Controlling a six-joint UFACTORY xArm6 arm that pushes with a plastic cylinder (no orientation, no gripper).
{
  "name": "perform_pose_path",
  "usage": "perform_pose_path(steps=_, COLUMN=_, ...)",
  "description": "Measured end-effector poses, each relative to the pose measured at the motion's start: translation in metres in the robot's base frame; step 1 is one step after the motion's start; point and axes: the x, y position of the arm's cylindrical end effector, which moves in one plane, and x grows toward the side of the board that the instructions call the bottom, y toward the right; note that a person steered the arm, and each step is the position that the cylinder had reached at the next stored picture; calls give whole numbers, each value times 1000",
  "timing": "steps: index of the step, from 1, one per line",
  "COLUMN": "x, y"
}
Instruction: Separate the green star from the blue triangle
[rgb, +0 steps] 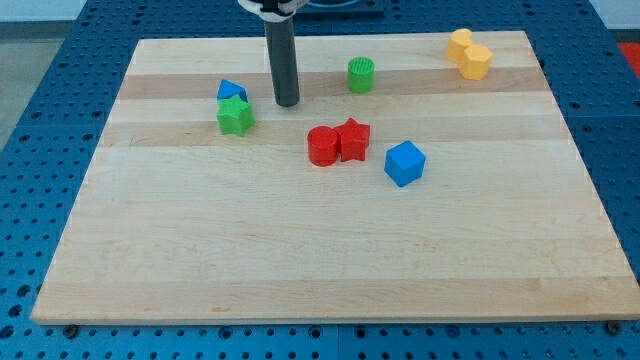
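Observation:
The green star (235, 117) lies at the board's upper left, touching the blue triangle (231, 91), which sits just above it. My tip (287, 103) is on the board a short way to the right of both blocks, level with the gap between them, not touching either.
A green cylinder (361, 75) stands right of my tip. A red cylinder (322, 146) and a red star (353, 139) touch near the middle. A blue cube (404, 163) lies to their right. Two yellow blocks (469, 54) sit at the upper right. The wooden board (320, 260) rests on a blue perforated table.

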Motion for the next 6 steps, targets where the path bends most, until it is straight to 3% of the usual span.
perform_pose_path(steps=3, x=-2, y=-85)
perform_pose_path(steps=6, x=25, y=-69)
